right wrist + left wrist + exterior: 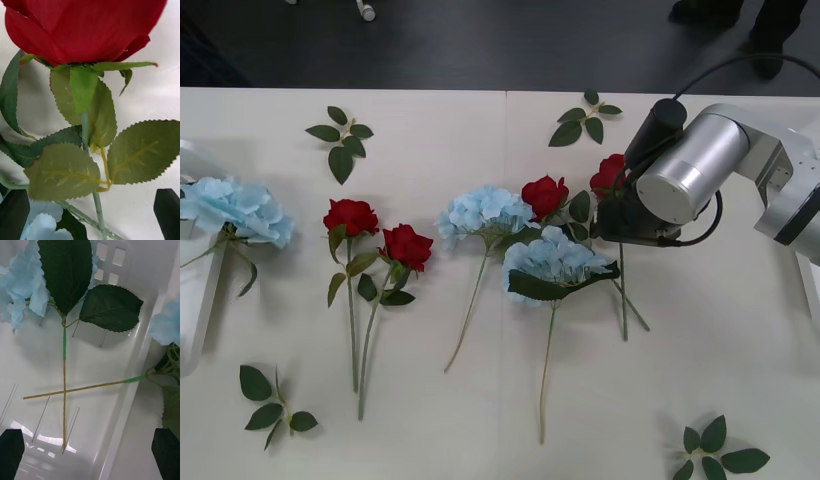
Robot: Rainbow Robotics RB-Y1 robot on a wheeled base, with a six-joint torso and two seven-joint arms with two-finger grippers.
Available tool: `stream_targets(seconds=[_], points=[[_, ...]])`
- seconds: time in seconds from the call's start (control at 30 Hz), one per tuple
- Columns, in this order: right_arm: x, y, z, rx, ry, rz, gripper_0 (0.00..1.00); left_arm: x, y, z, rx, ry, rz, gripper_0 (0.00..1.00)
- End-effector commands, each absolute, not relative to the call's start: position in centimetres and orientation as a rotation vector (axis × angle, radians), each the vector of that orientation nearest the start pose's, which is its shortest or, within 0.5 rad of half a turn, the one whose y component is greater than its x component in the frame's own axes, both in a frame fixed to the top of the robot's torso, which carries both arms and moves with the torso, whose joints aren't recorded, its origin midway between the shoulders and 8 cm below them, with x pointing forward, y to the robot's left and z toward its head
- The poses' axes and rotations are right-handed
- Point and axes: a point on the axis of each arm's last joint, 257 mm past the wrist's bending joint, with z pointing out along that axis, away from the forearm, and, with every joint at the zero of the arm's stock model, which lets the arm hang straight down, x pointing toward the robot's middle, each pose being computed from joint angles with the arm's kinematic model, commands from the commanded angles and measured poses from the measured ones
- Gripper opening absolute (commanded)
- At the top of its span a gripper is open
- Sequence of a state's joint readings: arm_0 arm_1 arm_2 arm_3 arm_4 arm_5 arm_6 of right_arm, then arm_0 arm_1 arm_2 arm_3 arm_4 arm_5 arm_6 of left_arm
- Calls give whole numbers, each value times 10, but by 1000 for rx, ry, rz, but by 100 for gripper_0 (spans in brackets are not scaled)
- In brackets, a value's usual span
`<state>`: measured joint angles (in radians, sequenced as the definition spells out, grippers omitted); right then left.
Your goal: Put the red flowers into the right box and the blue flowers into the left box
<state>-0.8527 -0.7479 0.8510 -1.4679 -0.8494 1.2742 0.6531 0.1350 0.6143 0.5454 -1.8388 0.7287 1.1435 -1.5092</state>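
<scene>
I have the right gripper (pixel 612 212) at centre right of the front view, lowered over a red rose (pixel 609 173); its black fingers (pixel 167 210) stand open either side of the stem with nothing clamped. Three more red roses (pixel 351 215) lie across the middle of the table (pixel 430 430), among blue flowers (pixel 483 211). The left gripper (pixel 90 455) hangs open over the left box (pixel 33 352), where two blue flowers' stems (pixel 64 390) cross; one bloom hangs over the rim
</scene>
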Motion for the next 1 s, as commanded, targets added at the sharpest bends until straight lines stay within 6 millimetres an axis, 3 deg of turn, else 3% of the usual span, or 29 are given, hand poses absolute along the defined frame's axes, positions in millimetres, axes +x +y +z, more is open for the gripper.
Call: stream_targets(seconds=[0.03, 0.27, 0.43, 0.57, 0.6, 0.63, 0.67, 0.73, 1.0], points=[[520, -193, -288, 62, 2735, 48, 98, 398, 532, -206, -402, 2247, 52, 100], [524, -201, -310, 49, 2732, 2, 98, 406, 478, -182, -296, 2210, -123, 100], [530, -203, -317, 66, 2725, 13, 98, 409, 425, -160, -105, 2174, -258, 100], [530, -205, -320, 57, 2728, 5, 97, 405, 398, -167, 108, 2220, -246, 100], [531, -206, -319, 56, 2727, 2, 89, 405, 394, -168, 139, 2227, -242, 100], [531, -206, -319, 50, 2725, 1, 65, 405, 387, -170, 191, 2240, -238, 100], [531, -206, -319, 47, 2726, 1, 31, 406, 380, -172, 230, 2253, -238, 100], [531, -206, -319, 42, 2726, -3, 0, 407, 369, -174, 271, 2272, -250, 100], [531, -206, -318, 31, 2724, -6, 0, 419, 328, -185, 332, 2296, -239, 100]])
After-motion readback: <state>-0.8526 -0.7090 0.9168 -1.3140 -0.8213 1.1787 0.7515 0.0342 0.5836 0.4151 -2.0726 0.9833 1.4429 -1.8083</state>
